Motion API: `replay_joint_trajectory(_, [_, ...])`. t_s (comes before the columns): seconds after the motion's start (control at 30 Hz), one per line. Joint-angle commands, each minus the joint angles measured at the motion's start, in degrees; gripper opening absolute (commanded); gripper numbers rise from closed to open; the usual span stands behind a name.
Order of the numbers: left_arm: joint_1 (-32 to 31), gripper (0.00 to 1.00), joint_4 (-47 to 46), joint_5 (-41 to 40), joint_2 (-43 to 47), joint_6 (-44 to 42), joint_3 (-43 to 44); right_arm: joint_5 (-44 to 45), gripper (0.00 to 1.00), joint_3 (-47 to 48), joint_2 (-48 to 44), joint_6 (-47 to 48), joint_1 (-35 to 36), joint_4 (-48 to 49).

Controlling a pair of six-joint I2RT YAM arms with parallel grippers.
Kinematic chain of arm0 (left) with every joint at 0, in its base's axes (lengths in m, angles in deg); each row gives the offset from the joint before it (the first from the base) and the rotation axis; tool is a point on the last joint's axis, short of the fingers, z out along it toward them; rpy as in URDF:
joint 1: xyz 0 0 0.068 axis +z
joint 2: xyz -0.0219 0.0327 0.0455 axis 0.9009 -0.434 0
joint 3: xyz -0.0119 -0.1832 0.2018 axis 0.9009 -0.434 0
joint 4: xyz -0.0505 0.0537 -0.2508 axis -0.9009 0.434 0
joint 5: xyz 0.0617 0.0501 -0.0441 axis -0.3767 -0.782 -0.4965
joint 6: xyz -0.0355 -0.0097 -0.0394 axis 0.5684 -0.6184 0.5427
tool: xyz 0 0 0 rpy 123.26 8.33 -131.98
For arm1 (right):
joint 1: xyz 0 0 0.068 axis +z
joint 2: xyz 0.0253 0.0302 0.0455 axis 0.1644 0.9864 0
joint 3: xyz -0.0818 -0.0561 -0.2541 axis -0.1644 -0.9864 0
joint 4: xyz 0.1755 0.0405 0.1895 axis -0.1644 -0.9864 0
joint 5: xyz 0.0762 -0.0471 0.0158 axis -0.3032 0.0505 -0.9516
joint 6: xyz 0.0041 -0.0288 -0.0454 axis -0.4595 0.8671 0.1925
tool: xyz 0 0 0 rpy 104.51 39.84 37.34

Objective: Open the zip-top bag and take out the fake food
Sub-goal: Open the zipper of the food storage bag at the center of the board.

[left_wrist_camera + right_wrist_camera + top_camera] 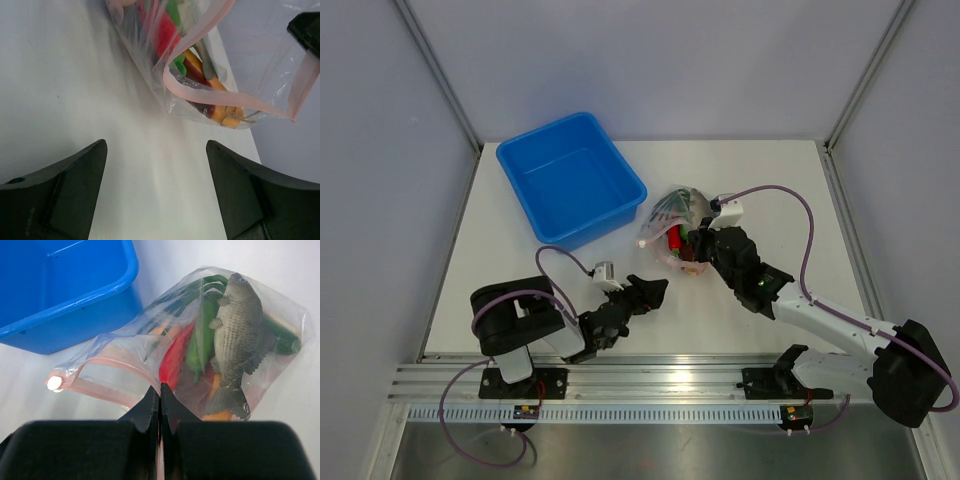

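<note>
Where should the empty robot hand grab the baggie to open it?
Pinch the loose lip of the pink zip strip on the zip-top bag, coming from the near left side. That lip bows out toward the open left end effector, while the shut right end effector pins the other side.

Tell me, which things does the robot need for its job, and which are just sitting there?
Needed: zip-top bag; fake food inside it; right gripper, pinching the bag; left gripper, open.
Just sitting there: blue tub.
</note>
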Motion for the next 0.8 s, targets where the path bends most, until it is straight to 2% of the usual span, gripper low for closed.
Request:
replay_joint_trajectory(0.0, [0.07, 0.8, -21.89, -6.69, -0.84, 4.46, 2.35, 1.02, 0.04, 0.74, -1.87, -0.48, -0.25, 2.59])
replay_joint_trajectory(0.17, [-0.28, 0.77, -21.54, -8.27, 0.03, 2.73, 5.34, 0.85, 0.04, 0.65, -1.87, -0.39, -0.25, 2.68])
replay_joint_trajectory(0.53, [0.16, 0.75, -8.46, -11.18, 4.78, 4.92, 8.33, 1.19, 0.05, 1.62, -2.57, 1.89, -0.25, 1.36])
replay_joint_trajectory(0.67, [1.56, 0.76, 0.51, -10.56, 6.36, 6.59, 10.96, 0.76, 0.06, 2.58, -3.45, 3.03, -0.25, -0.48])
replay_joint_trajectory(0.77, [2.27, 0.75, 0.79, -10.91, 6.28, 4.67, 11.67, -0.21, 0.06, 2.5, -4.24, 3.3, -0.25, -0.66])
